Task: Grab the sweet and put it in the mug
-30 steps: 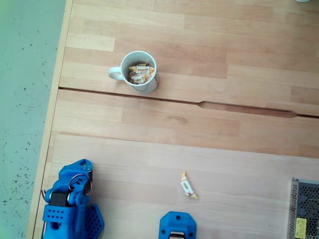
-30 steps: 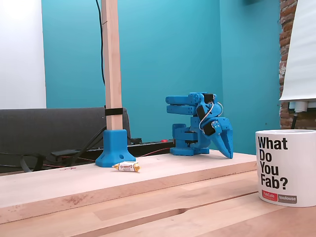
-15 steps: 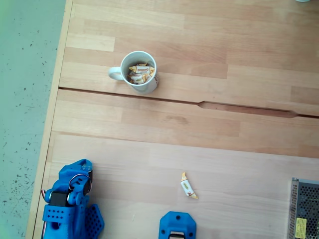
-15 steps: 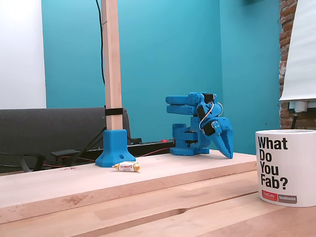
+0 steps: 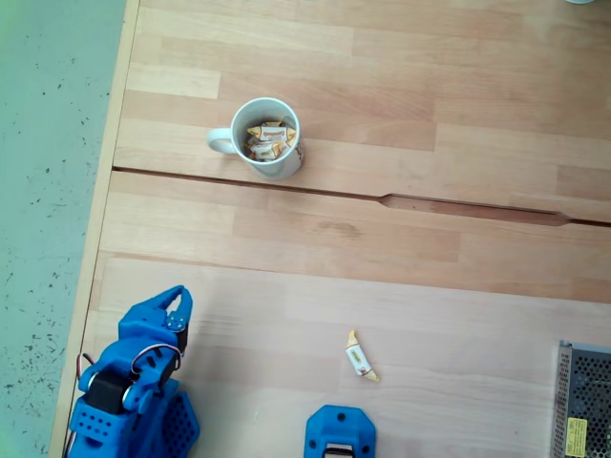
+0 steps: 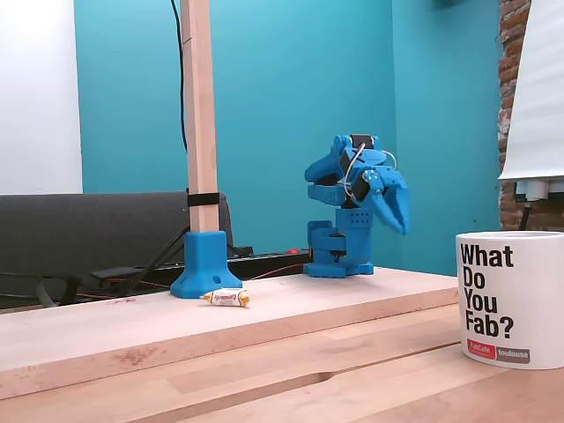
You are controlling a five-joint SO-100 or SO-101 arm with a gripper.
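The sweet [image 5: 360, 358] lies on the wooden table near its front edge; in the side fixed view the sweet [image 6: 226, 299] rests just in front of a blue post base. The white mug [image 5: 268, 137] stands far from it, handle to the left, with several wrapped sweets inside. In the side view the mug [image 6: 510, 300] is close at the right and reads "What Do You Fab?". My blue gripper [image 5: 179, 298] is at the lower left, well left of the sweet. It hangs raised above the table [image 6: 399, 225], pointing down, its fingers together with nothing between them.
A blue post base [image 5: 340, 434] sits just below the sweet and carries an upright wooden post [image 6: 199, 132]. A metal mesh box [image 5: 581, 401] is at the lower right. A groove [image 5: 382, 198] crosses the table between sweet and mug. The table's left edge [image 5: 105, 191] runs close to the arm.
The arm has risen from its folded rest pose. The gripper lifted off the table and swung slightly forward. Sweet and mug have not moved.
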